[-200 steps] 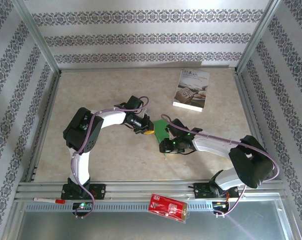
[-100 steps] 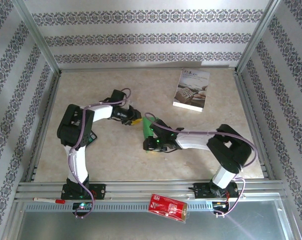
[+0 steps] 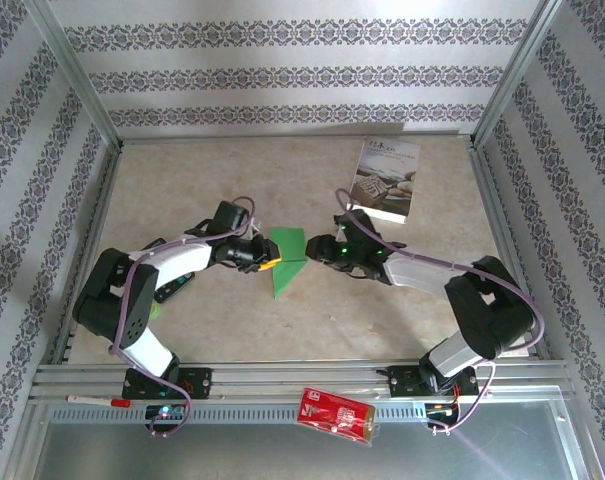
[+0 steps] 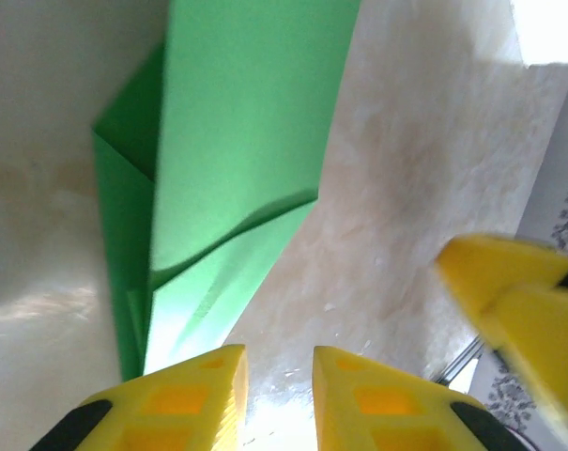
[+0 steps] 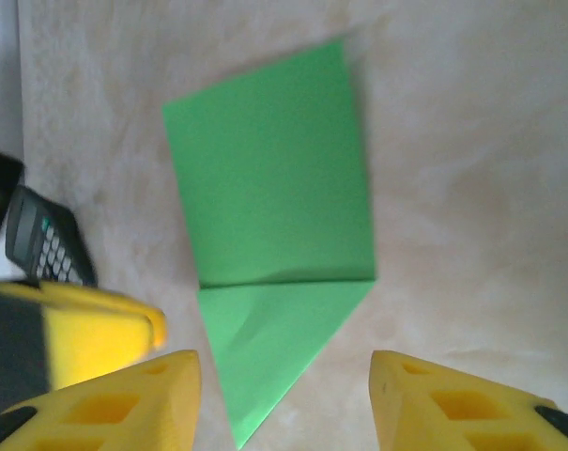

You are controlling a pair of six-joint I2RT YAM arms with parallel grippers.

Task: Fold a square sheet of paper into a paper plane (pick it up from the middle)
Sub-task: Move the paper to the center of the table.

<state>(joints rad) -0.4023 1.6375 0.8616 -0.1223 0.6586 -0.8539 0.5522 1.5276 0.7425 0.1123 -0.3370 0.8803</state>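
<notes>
The table (image 3: pixel 182 180) is a beige, marble-patterned slab with a dull sheen, lit more brightly toward the far side. It is closed in on three sides by walls (image 3: pixel 302 75) papered white with bands of dark floral ornament. Aluminium posts (image 3: pixel 77 75) slant up at the far corners. Slotted aluminium rails (image 3: pixel 302 378) run along the near edge, where both arm bases are bolted. Below the rails lies a grey metal shelf (image 3: pixel 282 455). A red packet (image 3: pixel 334 415) rests at its upper edge and a red-and-white pen (image 3: pixel 97 401) lies off to the left. A white printed booklet (image 3: pixel 383 180) lies toward the far right of the table.

The sheet of green paper (image 3: pixel 285 255) lies flat near the middle of the slab, between the two grippers. It is already creased (a broad panel at one end, a narrowing point at the other).

The left gripper (image 3: pixel 267 262) sits at the paper's left edge. Its yellow fingers (image 4: pixel 194 399) stand a narrow gap apart with only bare table between them, gripping nothing. Whether a fingertip touches the paper cannot be told.

The right gripper (image 3: pixel 317 247) faces it from the right with jaws spread wide. In its wrist view the paper's point lies on the table between the fingers, unpinched. A dark calculator (image 5: pixel 41 240) lies to the left of the paper.
</notes>
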